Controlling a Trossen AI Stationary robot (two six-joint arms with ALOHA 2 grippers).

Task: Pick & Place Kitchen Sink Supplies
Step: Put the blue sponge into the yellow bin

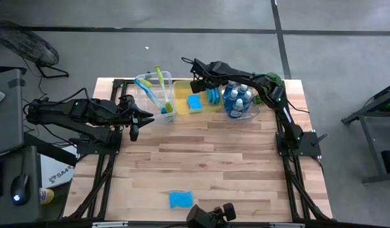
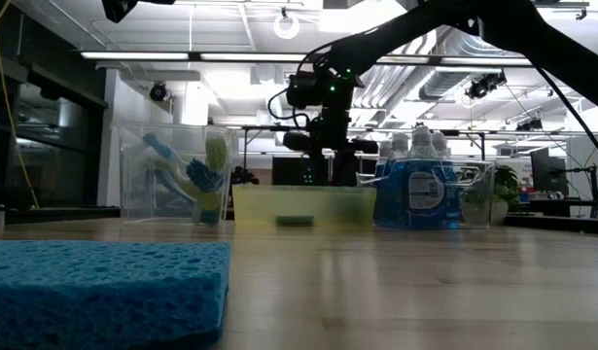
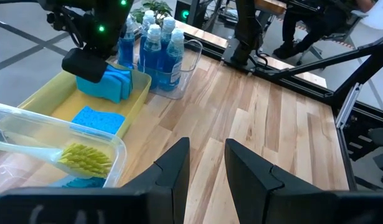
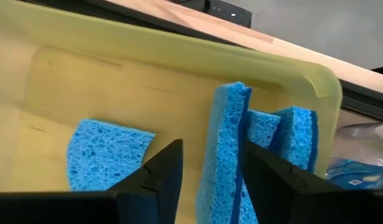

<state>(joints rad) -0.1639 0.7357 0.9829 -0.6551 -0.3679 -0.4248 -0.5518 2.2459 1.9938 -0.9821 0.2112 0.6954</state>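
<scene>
My right gripper is open over the yellow bin, pointing steeply down. Its fingers stand on either side of a blue sponge. That sponge stands on edge and leans against two more upright sponges at the bin's right end. Another sponge lies flat on the bin's floor. One more blue sponge lies on the table near the front edge. My left gripper hovers at the table's left, slightly open and holding nothing. My right gripper comes at the upright sponge from above, its fingers across the sponge's thickness. A clear gap shows between one finger and the sponge's broad face. The other finger stands close against the far face; I cannot tell whether it touches.
A clear bin with the dish brushes stands left of the yellow bin. Another clear bin with the blue soap bottles stands right of it. A green plant is at the far right corner. Bare wood lies between the bins and the front sponge.
</scene>
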